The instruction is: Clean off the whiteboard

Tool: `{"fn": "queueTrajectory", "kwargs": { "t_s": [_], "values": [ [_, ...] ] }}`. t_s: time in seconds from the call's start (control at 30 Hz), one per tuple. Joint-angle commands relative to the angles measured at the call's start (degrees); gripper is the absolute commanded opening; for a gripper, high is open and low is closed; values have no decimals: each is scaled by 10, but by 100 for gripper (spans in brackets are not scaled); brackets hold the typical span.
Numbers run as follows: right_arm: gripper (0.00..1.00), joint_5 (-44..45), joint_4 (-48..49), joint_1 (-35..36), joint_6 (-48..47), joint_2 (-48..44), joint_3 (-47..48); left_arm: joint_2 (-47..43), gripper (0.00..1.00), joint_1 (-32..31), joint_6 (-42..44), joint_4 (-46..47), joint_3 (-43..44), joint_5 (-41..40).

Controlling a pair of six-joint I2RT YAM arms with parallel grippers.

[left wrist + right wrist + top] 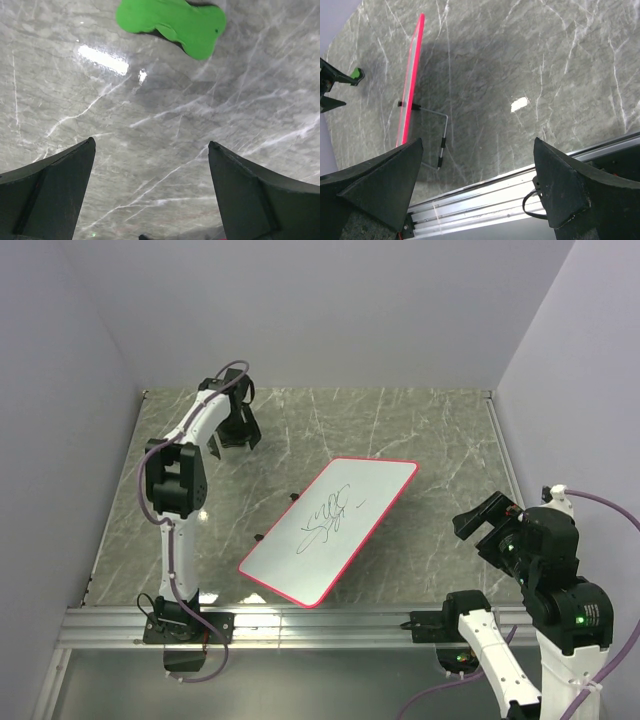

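Top camera: you look down from high behind both arms at the whole grey marble table (420, 430).
Left wrist camera: you look down, very close to the table.
Right wrist camera: you look down slanted, from higher up.
Shared: small green eraser (172, 22) in both wrist views; flat white red-rimmed board (330, 530) in top and right wrist.

One of each thing on the one marble table (450, 440), and two of each robot part.
There is one whiteboard (330, 530) carrying one black scribble (330, 512), one wire stand (443, 140) and one green eraser (172, 25). The arms are two, left arm (175, 480) and right arm (550, 570); the grippers are also two, left gripper (150, 150) and right gripper (477, 145), each with two fingers.
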Motion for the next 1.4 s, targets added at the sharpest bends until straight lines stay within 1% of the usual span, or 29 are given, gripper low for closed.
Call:
{"fn": "queueTrajectory", "kwargs": {
  "t_s": [0.0,0.13,0.17,0.23,0.27,0.3,0.33,0.43,0.5,0.57,0.67,0.8,0.9,1.03,1.07,1.23,1.37],
  "values": [
    [98,1,19,2,-14,9,6,-17,99,11,-38,16,-3,-21],
    [98,4,12,2,-18,14,13,-34,100,24,-89,87,-43,11],
    [98,6,7,3,-19,14,15,-35,99,23,-82,115,-41,10],
    [98,8,2,2,-20,14,23,-29,99,25,-46,135,-29,7],
    [98,10,-2,2,-22,14,28,-26,99,28,-44,142,-13,5],
    [98,13,-10,2,-23,15,31,-13,99,35,-50,143,-4,18],
    [98,21,-13,2,-24,15,38,-6,99,57,-59,144,4,43],
    [98,36,-24,2,-18,13,34,10,99,84,-144,155,-1,96],
    [98,37,-21,2,-14,13,24,2,99,80,-177,166,-23,89],
    [98,37,-16,3,-8,21,21,-2,99,66,-228,181,-36,80],
    [97,34,-7,2,3,31,14,10,99,47,-302,158,-17,65],
    [97,30,7,2,19,35,-3,15,99,36,-409,169,-25,84],
    [97,30,16,3,28,39,-10,33,99,30,-453,156,-1,82],
    [96,36,16,2,34,44,-5,68,99,33,-459,119,69,55],
    [96,38,14,2,34,44,-4,76,99,36,-458,108,73,53],
    [96,48,11,2,38,41,-14,66,99,53,-457,120,36,50],
    [96,47,16,2,39,51,-14,76,99,57,-444,104,41,39]
  ]
}}
